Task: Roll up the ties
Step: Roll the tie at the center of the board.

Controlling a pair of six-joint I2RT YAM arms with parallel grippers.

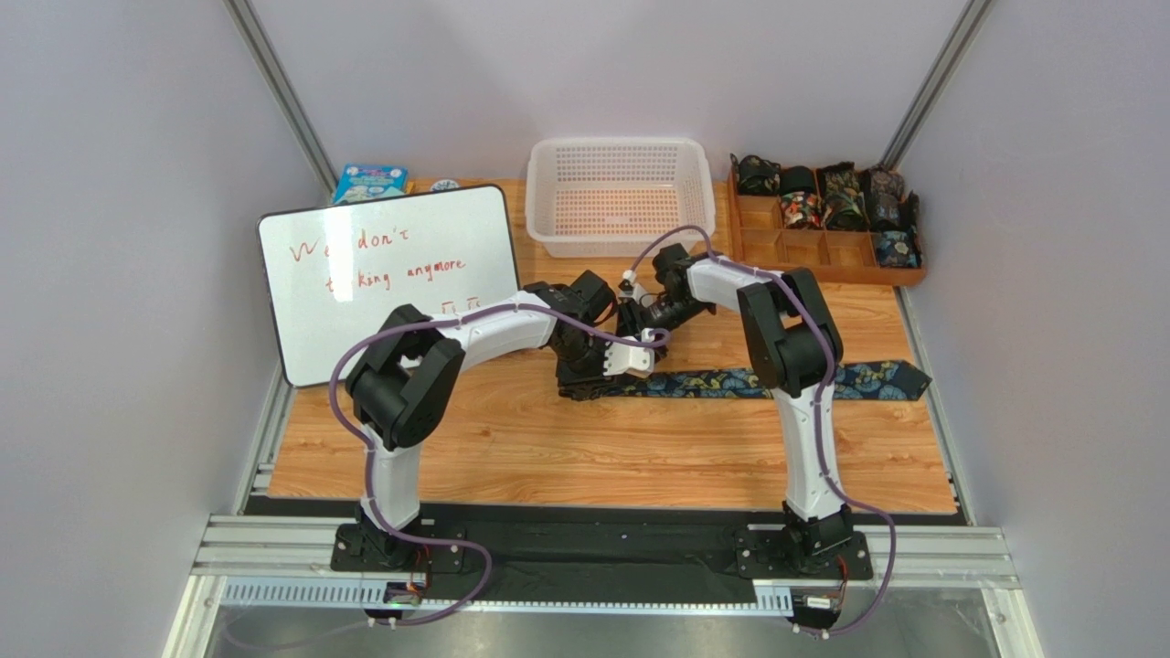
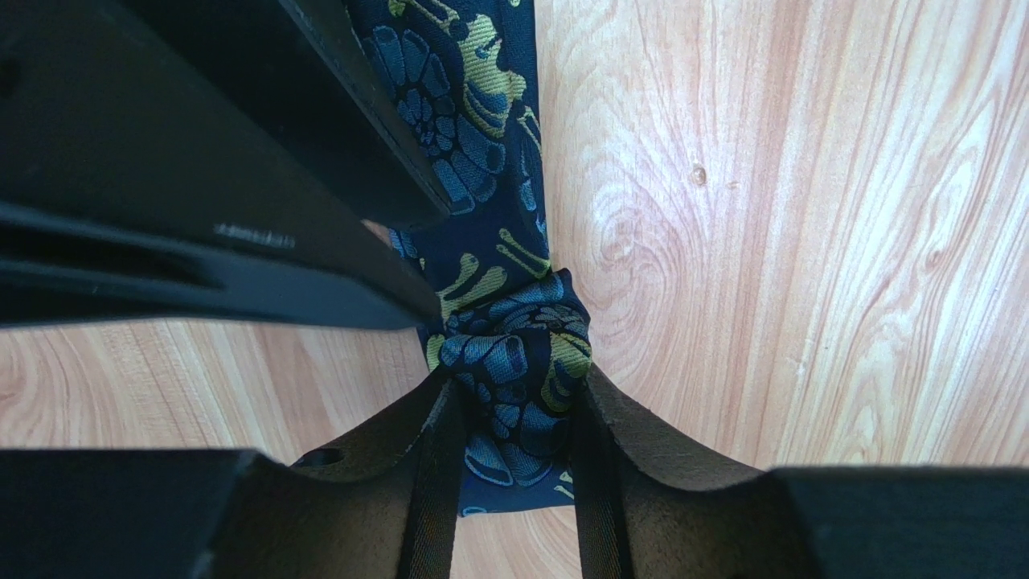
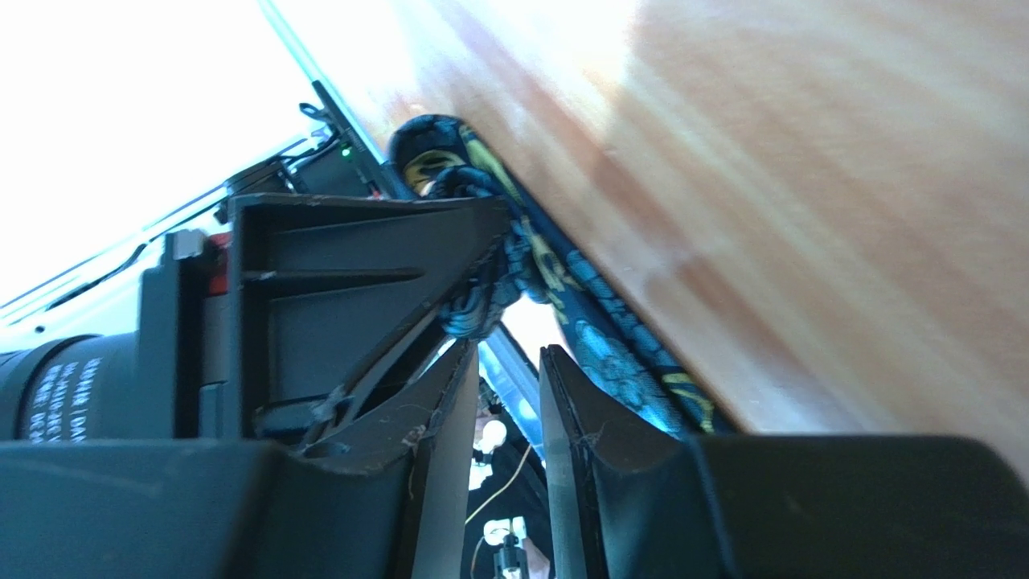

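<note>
A dark tie (image 1: 824, 381) with teal and yellow paisley lies flat across the wooden table, running right from the grippers. Its left end is wound into a small roll (image 2: 519, 344). My left gripper (image 2: 517, 416) is shut on that roll, one finger on each side. The same gripper (image 1: 602, 370) points down at the tie's left end in the top view. My right gripper (image 3: 507, 356) is open, a narrow gap between its fingers with nothing in it. The roll (image 3: 474, 296) sits just past its left fingertip. In the top view the right gripper (image 1: 643, 326) hovers right behind the left one.
A whiteboard (image 1: 389, 274) with red writing leans at the left. A white perforated basket (image 1: 621, 192) stands at the back centre. A wooden organiser (image 1: 824, 254) holding several rolled ties is at the back right. A small blue box (image 1: 368, 181) lies behind the whiteboard.
</note>
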